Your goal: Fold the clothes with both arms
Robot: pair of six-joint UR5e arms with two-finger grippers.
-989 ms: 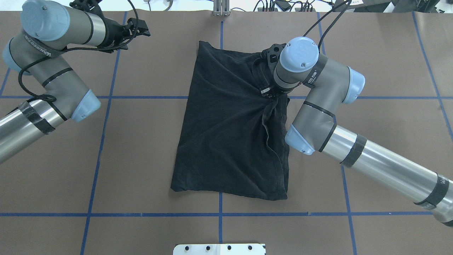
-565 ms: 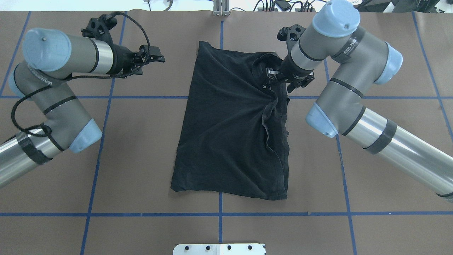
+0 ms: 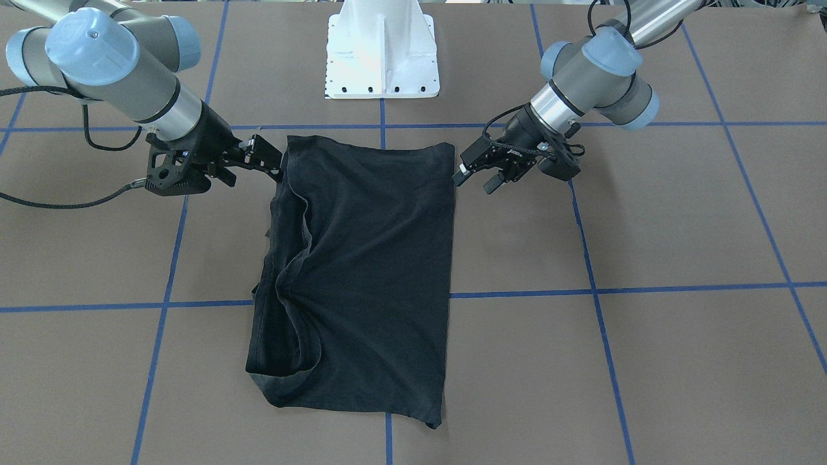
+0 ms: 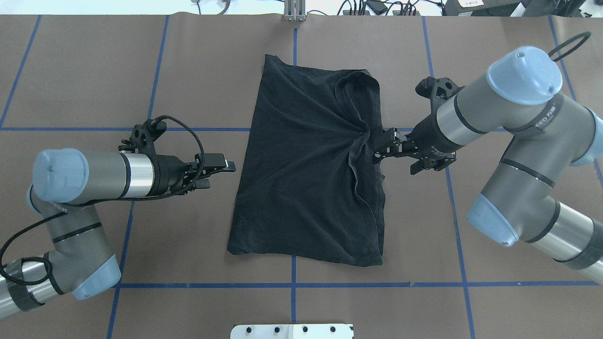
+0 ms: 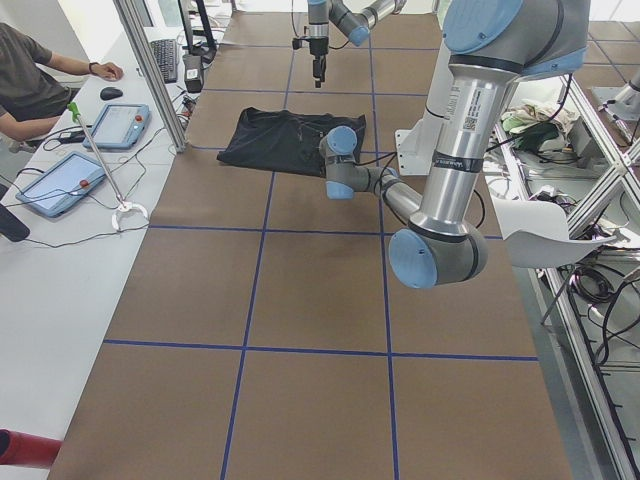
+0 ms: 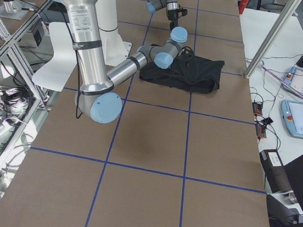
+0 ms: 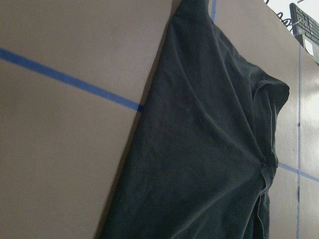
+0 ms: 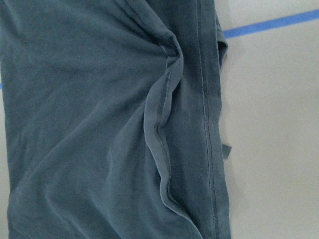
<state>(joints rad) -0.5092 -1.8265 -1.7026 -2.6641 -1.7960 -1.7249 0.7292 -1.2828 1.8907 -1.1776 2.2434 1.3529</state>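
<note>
Brown table (image 4: 70, 70), blue tape grid (image 4: 188, 285), white desk (image 5: 50, 300)

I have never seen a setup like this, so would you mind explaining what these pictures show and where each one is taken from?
This is a robot with two grey jointed arms, the left arm and the right arm, at a brown table marked with blue tape lines. One picture looks down from behind the robot, one faces it across the table, two look along the table from its ends, and two come from wrist cameras. A black T-shirt lies on the table, partly folded. Each arm ends in a two-finger hand. The left hand is open, beside the shirt, not touching it. The right hand is at the shirt's opposite edge; it is open and does not grip the cloth.
</note>
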